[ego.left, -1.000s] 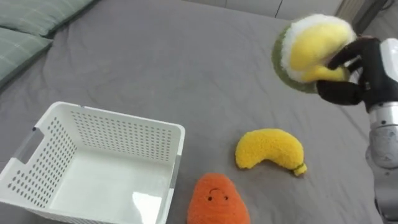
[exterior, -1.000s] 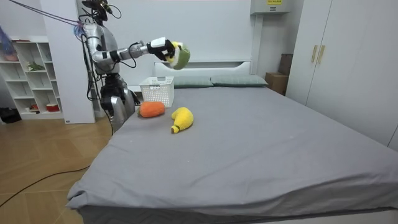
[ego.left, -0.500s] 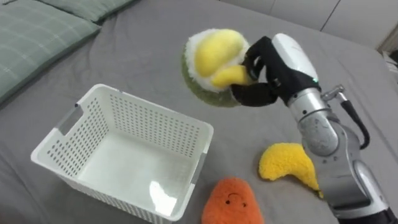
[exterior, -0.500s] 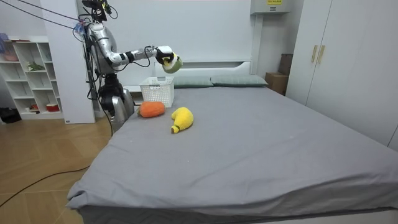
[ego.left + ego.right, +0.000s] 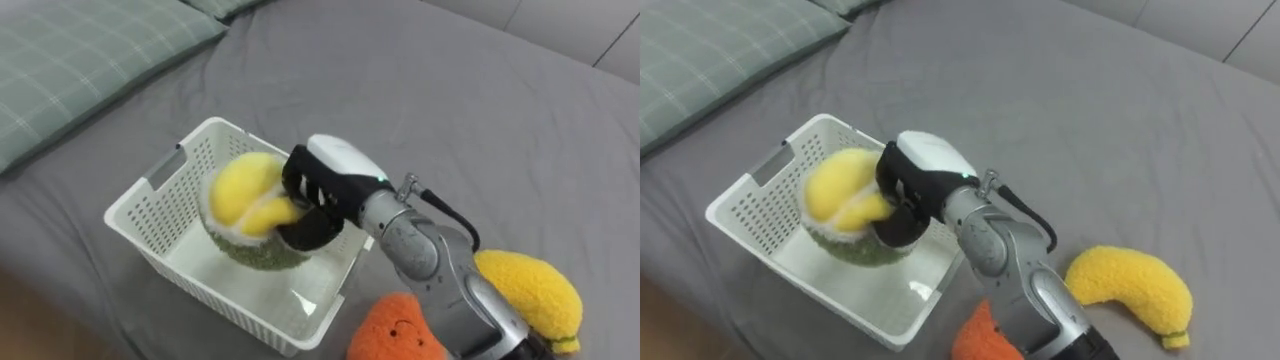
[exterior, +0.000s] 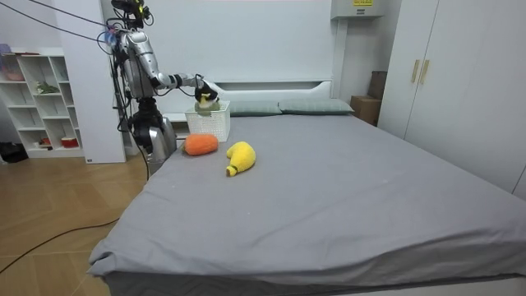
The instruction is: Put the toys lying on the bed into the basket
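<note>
Swung down since a second ago, my right robot hand (image 5: pixel 320 195) clasps the yellow-green plush (image 5: pixel 243 195) in the white basket's (image 5: pixel 165 205) mouth. Banana plush (image 5: pixel 530 288) and orange plush (image 5: pixel 395 330) lie nearby on the grey bed (image 5: pixel 480 110).

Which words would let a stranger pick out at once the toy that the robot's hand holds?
On the grey bed, find the white perforated basket near the green pillow. Over it the right hand grips a round plush toy: yellow middle, white ring, green rind. Its neighbours, an orange plush with a face and a yellow banana plush, lie on the sheet.
</note>
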Controlling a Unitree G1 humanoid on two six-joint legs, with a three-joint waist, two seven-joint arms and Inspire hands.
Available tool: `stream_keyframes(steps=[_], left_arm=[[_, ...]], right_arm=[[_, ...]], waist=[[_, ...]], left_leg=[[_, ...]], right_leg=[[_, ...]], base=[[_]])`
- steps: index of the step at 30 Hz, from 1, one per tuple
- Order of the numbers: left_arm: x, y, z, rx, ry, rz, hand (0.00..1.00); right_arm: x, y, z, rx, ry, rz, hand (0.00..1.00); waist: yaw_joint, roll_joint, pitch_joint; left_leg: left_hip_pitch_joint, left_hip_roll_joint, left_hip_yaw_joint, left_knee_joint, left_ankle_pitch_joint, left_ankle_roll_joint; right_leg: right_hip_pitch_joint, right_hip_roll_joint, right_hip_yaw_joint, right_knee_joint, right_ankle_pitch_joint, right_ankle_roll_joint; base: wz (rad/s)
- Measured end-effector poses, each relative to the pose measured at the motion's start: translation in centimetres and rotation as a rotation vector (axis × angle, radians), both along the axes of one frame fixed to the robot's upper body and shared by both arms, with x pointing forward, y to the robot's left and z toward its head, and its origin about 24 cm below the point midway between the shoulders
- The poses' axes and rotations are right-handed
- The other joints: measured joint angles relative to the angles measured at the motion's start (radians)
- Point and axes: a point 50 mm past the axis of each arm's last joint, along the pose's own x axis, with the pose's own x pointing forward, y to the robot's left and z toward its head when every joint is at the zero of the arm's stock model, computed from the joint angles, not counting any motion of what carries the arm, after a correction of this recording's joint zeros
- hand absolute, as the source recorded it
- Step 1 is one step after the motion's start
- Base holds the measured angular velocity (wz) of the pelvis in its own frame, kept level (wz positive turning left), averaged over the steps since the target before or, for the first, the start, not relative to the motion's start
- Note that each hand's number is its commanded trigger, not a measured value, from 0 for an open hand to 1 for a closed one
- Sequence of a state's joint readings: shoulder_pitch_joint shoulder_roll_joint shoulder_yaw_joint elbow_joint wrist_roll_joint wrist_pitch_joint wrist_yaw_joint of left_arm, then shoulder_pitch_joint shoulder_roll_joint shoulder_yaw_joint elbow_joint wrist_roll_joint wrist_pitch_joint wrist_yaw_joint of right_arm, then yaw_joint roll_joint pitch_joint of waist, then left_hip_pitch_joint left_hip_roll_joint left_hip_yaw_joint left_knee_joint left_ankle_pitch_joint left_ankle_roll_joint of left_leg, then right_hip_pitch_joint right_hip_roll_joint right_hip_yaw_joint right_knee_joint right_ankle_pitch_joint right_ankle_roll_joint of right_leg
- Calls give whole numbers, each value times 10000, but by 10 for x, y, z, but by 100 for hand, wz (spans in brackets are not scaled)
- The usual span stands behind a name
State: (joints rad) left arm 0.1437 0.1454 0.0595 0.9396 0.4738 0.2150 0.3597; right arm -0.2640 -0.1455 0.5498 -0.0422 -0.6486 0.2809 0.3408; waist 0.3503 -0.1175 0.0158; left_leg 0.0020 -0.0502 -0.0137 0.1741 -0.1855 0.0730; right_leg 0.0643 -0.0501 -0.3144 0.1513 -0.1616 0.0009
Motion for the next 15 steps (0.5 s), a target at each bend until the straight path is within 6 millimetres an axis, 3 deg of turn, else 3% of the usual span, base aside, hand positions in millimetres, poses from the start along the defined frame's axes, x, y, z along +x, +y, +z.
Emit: stream_keyframes(steps=[7, 15], left_arm=[[7, -1, 2, 19, -158, -68, 0], [8, -1, 2, 2, -207, -72, 0]], right_arm=[[2, -8, -21, -1181, 471, -263, 0], [4, -10, -23, -1257, 567, -457, 0]], waist=[[47, 39, 38], [-183, 61, 58]], left_leg=[[-194, -13, -76, 118, 4, 1], [-244, -32, -168, 123, 13, 1]], right_leg=[[-122, -11, -147, -13, 10, 1], [-114, -19, -203, -6, 10, 2]], base=[[4], [3]])
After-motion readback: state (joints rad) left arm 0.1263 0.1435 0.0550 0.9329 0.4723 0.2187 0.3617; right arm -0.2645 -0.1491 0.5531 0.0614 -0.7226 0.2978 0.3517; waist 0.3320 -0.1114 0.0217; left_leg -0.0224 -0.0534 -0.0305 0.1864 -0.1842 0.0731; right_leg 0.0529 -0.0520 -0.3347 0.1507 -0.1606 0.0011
